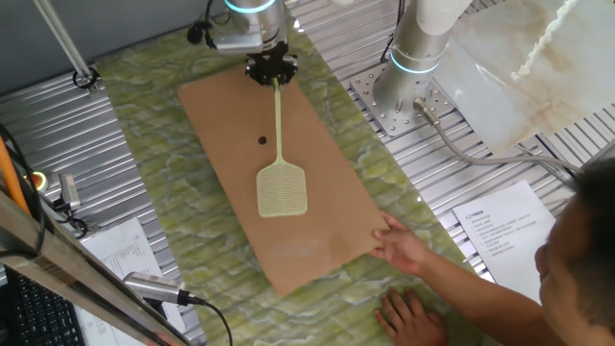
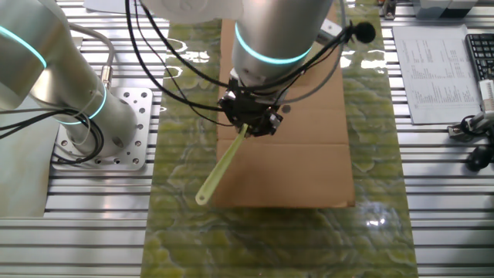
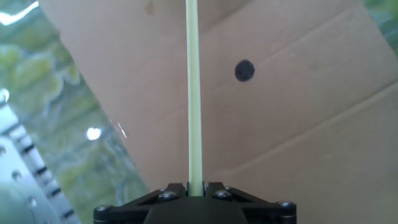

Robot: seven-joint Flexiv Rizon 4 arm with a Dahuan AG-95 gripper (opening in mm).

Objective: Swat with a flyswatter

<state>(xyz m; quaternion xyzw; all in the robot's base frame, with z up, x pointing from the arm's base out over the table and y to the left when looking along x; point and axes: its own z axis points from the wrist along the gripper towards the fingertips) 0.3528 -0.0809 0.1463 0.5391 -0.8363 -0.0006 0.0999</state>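
The claw point(image 1: 272, 73) sits near the top centre of one fixed view, clamped on the thin handle of the flyswatter point(image 1: 281, 163). From the claw the handle runs down the frame to the flat mesh head, which lies over the middle of the brown board point(image 1: 317, 240). Whether the head touches the board or floats just above it cannot be told.

In the other fixed view the claw point(image 2: 251, 122) is at centre frame, and the flyswatter's point(image 2: 224, 166) handle end sticks out past it toward the lower left, its tip reaching over the board's point(image 2: 309, 170) near edge and the green marbled mat point(image 2: 177, 232).

The hand view shows the handle point(image 3: 194, 93) rising straight up the middle of the frame from between the fingers point(image 3: 171, 194), which press on it from both sides. A small dark dot point(image 3: 244, 70) marks the board point(image 3: 311, 124) to the right of the handle; in the fixed view the same dot point(image 1: 261, 140) lies left of it.

A person's hand point(image 1: 404, 245) rests on the board's lower right edge, another hand point(image 1: 408, 312) below it on the surface point(image 1: 192, 96).
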